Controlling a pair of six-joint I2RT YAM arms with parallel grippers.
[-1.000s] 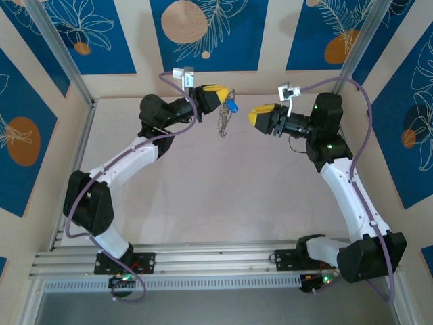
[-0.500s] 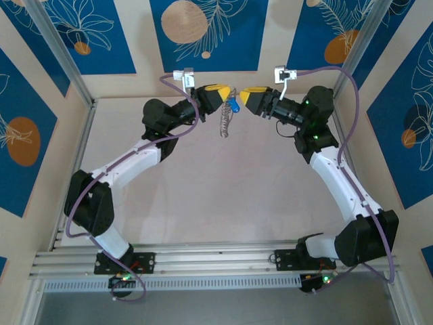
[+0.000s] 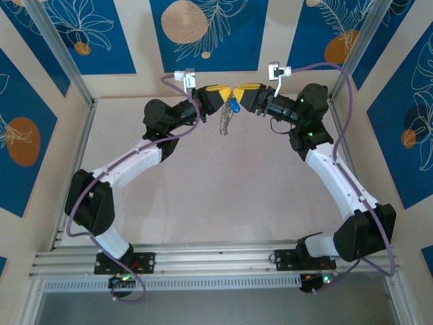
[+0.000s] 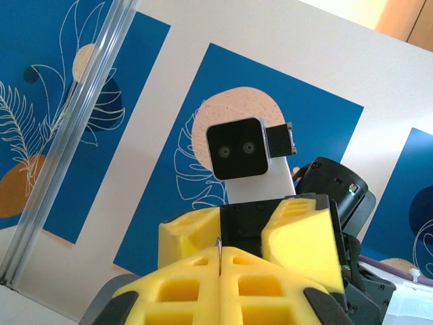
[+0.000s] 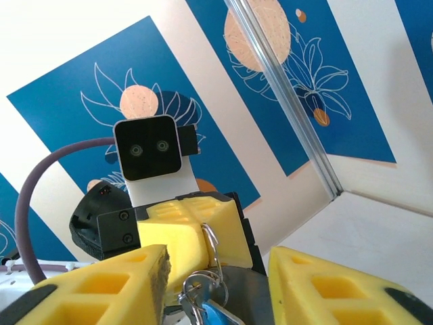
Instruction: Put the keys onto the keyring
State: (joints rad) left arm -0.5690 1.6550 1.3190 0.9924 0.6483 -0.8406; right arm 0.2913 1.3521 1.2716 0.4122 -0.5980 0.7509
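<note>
Over the table (image 3: 203,196), left gripper (image 3: 229,97) clamps the keyring (image 3: 224,123); right gripper (image 3: 239,95), jaws apart, brackets the key (image 3: 233,107). Close off-centre and you could dislodge it.

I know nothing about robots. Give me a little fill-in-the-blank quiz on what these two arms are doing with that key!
1. The tiny key has a ____ plastic head.
2. The left gripper is ____ (open/shut) on the keyring's wire loop.
3. The right gripper, with a finger on either side of the key, is ____ (open/shut).
4. A silvery chain dangles ____ (above/below) the grippers.

Missing words: blue; shut; open; below.
</note>
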